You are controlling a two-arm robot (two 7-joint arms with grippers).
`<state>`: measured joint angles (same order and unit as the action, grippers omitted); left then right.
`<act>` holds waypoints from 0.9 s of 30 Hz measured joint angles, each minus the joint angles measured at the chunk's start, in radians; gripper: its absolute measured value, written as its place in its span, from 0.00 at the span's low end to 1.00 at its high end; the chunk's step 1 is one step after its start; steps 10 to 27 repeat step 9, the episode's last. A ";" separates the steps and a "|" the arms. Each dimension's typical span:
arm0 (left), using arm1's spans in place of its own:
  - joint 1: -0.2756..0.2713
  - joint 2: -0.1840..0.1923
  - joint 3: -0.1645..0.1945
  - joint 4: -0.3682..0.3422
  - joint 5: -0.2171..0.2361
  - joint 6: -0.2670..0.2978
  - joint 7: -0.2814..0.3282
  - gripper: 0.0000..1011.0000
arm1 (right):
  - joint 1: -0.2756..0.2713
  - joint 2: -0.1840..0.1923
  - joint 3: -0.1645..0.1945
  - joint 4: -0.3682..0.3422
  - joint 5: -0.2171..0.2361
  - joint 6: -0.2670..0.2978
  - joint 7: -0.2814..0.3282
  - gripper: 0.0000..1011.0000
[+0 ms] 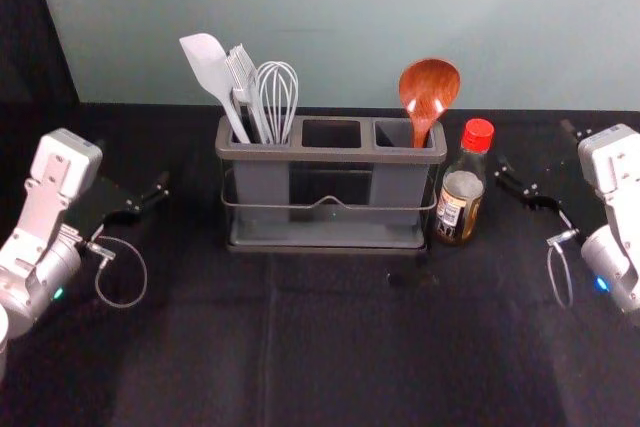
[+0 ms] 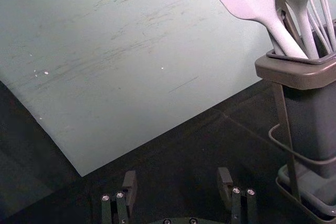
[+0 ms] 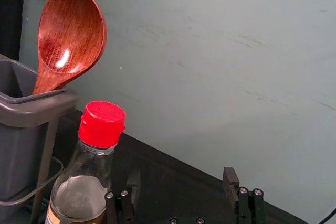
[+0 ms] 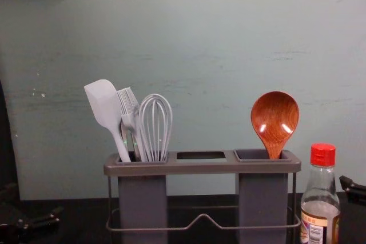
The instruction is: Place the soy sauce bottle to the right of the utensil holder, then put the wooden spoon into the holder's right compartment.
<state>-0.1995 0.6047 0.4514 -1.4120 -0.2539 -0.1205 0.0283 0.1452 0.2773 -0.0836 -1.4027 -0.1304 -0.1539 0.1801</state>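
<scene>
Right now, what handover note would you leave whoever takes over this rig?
Left end effector: open, empty, left of the grey plastic utensil holder.
Right end effector: open, empty, right of the red-capped clear glass soy sauce bottle.
Bottle: upright, just right of the holder.
Reddish-brown wooden spoon: in the holder's right compartment, bowl up.
Done: both placements.
To do: nothing further in the task.

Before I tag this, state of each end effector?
Left end effector: open, empty, left of the holder.
Right end effector: open, empty, right of the bottle.
</scene>
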 joint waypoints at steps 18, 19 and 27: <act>0.000 0.000 0.000 0.000 0.000 0.000 0.000 0.99 | 0.000 0.000 0.000 0.000 0.000 0.000 -0.001 0.99; 0.000 0.000 0.000 0.000 0.000 0.000 0.000 0.99 | 0.000 0.000 0.000 0.000 0.000 0.000 -0.001 0.99; 0.000 0.000 0.000 0.000 0.000 0.000 0.000 0.99 | 0.000 0.000 0.000 0.000 0.000 0.000 -0.001 0.99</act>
